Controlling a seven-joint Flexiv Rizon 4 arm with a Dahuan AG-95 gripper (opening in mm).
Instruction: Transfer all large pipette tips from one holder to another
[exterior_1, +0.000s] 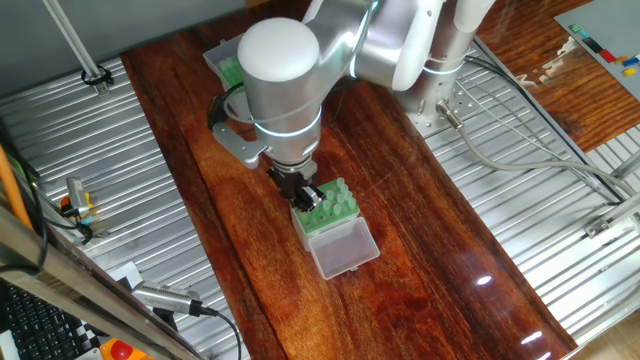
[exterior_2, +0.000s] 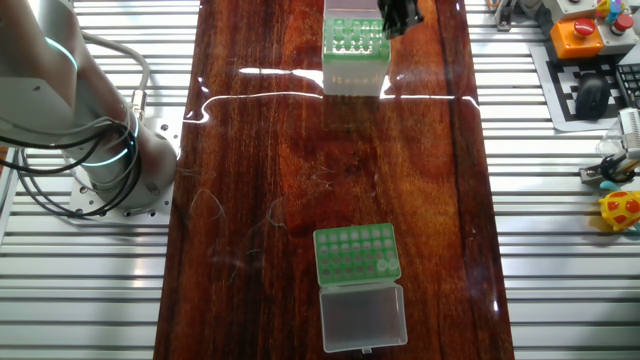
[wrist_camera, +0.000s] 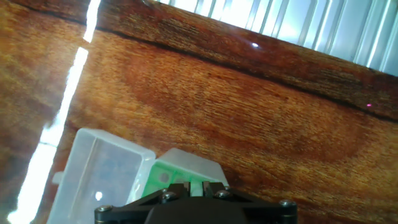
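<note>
In the other fixed view, the wooden table (exterior_2: 250, 200) runs front to back with two holders on it, well apart. The low rack (exterior_2: 357, 255) lies near the front edge, its open lid (exterior_2: 362, 315) flat on the table just before it. The taller box (exterior_2: 355, 75) stands at the far end, with the gripper (exterior_2: 400, 15) at its right rear corner. The arm's base (exterior_2: 110, 170) stands left of the table, off the wood.

A dark wooden board (exterior_1: 430, 250) lies along a ribbed metal table (exterior_1: 540, 220). Beside it in the other fixed view sit an orange box with a red button (exterior_2: 580, 30), a black mouse (exterior_2: 600, 95) and a yellow toy (exterior_2: 622, 210). Grey cables (exterior_1: 520, 160) run across the metal ribs.
</note>
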